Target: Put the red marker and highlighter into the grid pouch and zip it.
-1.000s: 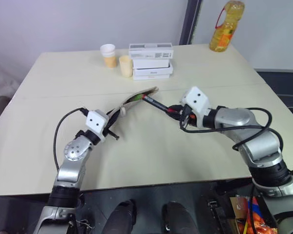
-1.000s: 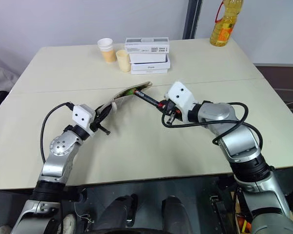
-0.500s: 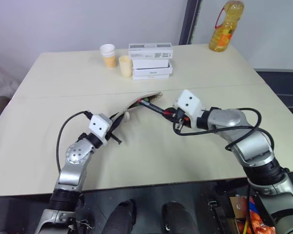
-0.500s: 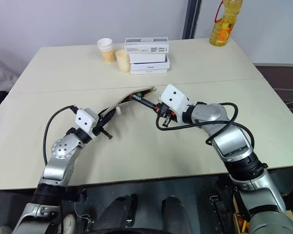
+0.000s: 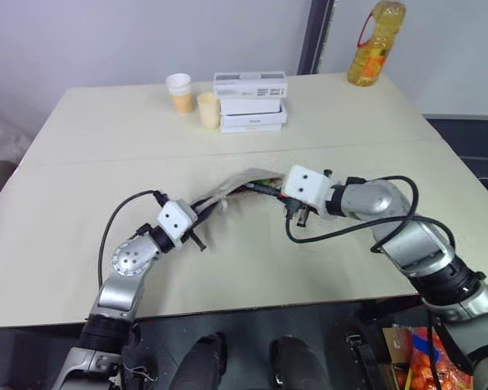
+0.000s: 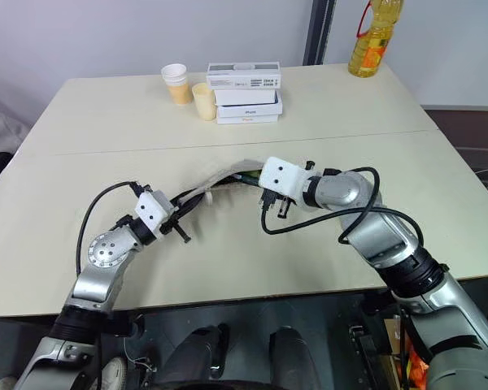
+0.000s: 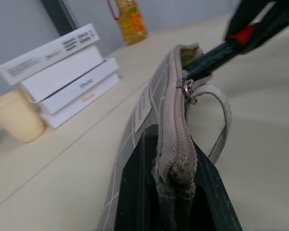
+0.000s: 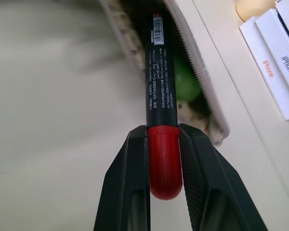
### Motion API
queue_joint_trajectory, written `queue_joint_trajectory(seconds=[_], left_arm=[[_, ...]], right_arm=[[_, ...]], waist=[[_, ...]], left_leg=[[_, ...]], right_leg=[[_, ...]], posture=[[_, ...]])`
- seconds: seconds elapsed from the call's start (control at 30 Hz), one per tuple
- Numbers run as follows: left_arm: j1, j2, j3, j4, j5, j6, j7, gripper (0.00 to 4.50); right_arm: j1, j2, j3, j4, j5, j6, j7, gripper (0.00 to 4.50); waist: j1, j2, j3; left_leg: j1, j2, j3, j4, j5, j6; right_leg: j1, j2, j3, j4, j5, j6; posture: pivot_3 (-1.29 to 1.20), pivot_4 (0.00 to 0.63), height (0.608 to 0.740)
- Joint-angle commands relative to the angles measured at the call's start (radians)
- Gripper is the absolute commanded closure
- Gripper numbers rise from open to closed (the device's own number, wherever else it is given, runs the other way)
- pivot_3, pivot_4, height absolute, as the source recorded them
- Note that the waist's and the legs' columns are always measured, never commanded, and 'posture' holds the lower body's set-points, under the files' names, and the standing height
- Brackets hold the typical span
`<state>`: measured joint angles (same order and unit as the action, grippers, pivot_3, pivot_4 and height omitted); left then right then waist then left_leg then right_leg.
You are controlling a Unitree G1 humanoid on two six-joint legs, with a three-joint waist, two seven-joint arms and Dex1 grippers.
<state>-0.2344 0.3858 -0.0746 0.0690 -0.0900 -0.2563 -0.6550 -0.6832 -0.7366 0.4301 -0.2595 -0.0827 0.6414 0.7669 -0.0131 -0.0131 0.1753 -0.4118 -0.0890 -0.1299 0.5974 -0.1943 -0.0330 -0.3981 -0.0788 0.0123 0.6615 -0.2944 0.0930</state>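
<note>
The grid pouch (image 5: 228, 192) hangs above the table's middle with its zipper mouth open, and my left gripper (image 7: 172, 144) is shut on its closed end. My right gripper (image 8: 163, 129) is shut on the red cap end of the red marker (image 8: 159, 72). The marker's black barrel reaches into the pouch mouth (image 8: 202, 82). The highlighter (image 8: 187, 86) lies inside the pouch beside the barrel, showing its green cap. The pouch's pale strap (image 7: 221, 120) loops down from the zipper pull.
A stack of white boxes (image 5: 250, 101) stands at the back of the table (image 5: 106, 138), with two paper cups (image 5: 180, 89) (image 5: 209, 110) to its left. A yellow oil bottle (image 5: 376, 45) stands at the far right corner. Bare tabletop lies on both sides of the pouch.
My right gripper has moved down a little, and the marker's barrel now sits deeper in the mouth. My left gripper has shifted right and down with the pouch.
</note>
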Motion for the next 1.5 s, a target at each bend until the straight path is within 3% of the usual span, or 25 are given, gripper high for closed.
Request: queue_joint_trajectory(seconds=[0.03,0.2,0.43,0.53,0.73,0.83,1.2,1.3,1.47,1.5], left_arm=[[0.007,0.025,-0.031,-0.074,-0.010,-0.029,-0.053,4.50],[0.006,0.028,-0.043,-0.083,-0.007,-0.018,-0.066,4.50],[0.001,0.008,-0.012,-0.087,-0.014,0.028,-0.015,4.50],[-0.012,-0.007,0.011,-0.082,-0.036,0.055,0.011,4.50],[-0.105,-0.088,0.065,-0.050,-0.116,0.145,0.082,4.50],[-0.142,-0.118,0.068,-0.029,-0.133,0.160,0.086,4.50],[-0.194,-0.187,0.019,0.003,-0.088,0.138,0.107,4.50],[-0.191,-0.192,0.015,-0.002,-0.083,0.138,0.113,4.50],[-0.184,-0.190,0.014,-0.008,-0.077,0.137,0.117,4.50],[-0.184,-0.189,0.013,-0.008,-0.075,0.136,0.117,4.50]], right_arm=[[-0.067,-0.018,0.047,0.025,-0.102,-0.097,0.028,4.15],[-0.093,0.057,0.070,0.028,-0.115,-0.125,0.074,4.15],[-0.065,0.112,-0.021,-0.034,-0.096,-0.100,0.067,0.71],[-0.041,0.122,-0.108,-0.092,-0.035,-0.063,0.069,0.71],[0.029,0.164,-0.361,-0.217,0.260,0.162,0.128,0.71],[0.068,0.174,-0.363,-0.237,0.315,0.219,0.113,0.71],[0.044,0.469,-0.325,-0.097,0.327,0.271,-0.180,0.71],[0.039,0.500,-0.348,-0.085,0.364,0.286,-0.191,1.61],[0.036,0.505,-0.357,-0.075,0.397,0.300,-0.210,4.13],[0.036,0.504,-0.359,-0.073,0.403,0.301,-0.215,4.45]], waist=[[0.000,0.000,0.000],[-0.001,0.000,0.000],[0.003,0.000,0.000],[0.003,0.000,0.000],[0.004,0.000,0.000],[0.003,0.000,0.000],[0.000,0.000,0.000],[0.001,0.000,0.000],[0.000,0.000,0.000],[0.000,0.000,0.000]], left_leg=[[0.000,0.000,0.000,0.000,0.000,0.000],[0.000,0.000,0.000,0.000,0.000,0.000],[0.000,0.000,0.000,0.000,0.000,0.000],[0.000,0.000,-0.001,0.000,0.000,0.000],[0.000,0.000,-0.001,0.000,0.000,0.000],[0.000,0.000,-0.001,0.001,0.000,0.000],[0.000,0.000,-0.001,0.001,0.000,0.000],[0.000,0.000,-0.001,0.001,0.000,0.000],[0.000,0.000,-0.001,0.001,0.000,0.000],[0.000,0.000,-0.001,0.001,0.000,0.000]], right_leg=[[0.000,0.000,0.000,0.000,0.000,0.000],[0.000,0.000,0.000,0.000,0.000,0.000],[0.000,0.000,0.000,0.000,0.000,0.000],[0.000,0.000,0.000,0.000,0.000,0.000],[0.001,0.000,-0.001,0.000,0.000,0.000],[0.002,0.000,-0.001,0.000,0.000,0.000],[0.000,0.001,0.000,0.002,0.000,0.000],[0.000,0.001,0.000,0.002,0.000,0.000],[0.000,0.001,0.000,0.002,0.000,0.000],[0.000,0.001,0.000,0.002,0.000,0.000]], posture=[[0.00,0.150,0.740],[0.00,0.150,0.740],[0.00,0.150,0.740],[0.00,0.150,0.740],[0.00,0.150,0.740],[0.00,0.150,0.740],[0.00,0.150,0.740],[0.00,0.150,0.740],[0.00,0.150,0.740],[0.00,0.150,0.740]])
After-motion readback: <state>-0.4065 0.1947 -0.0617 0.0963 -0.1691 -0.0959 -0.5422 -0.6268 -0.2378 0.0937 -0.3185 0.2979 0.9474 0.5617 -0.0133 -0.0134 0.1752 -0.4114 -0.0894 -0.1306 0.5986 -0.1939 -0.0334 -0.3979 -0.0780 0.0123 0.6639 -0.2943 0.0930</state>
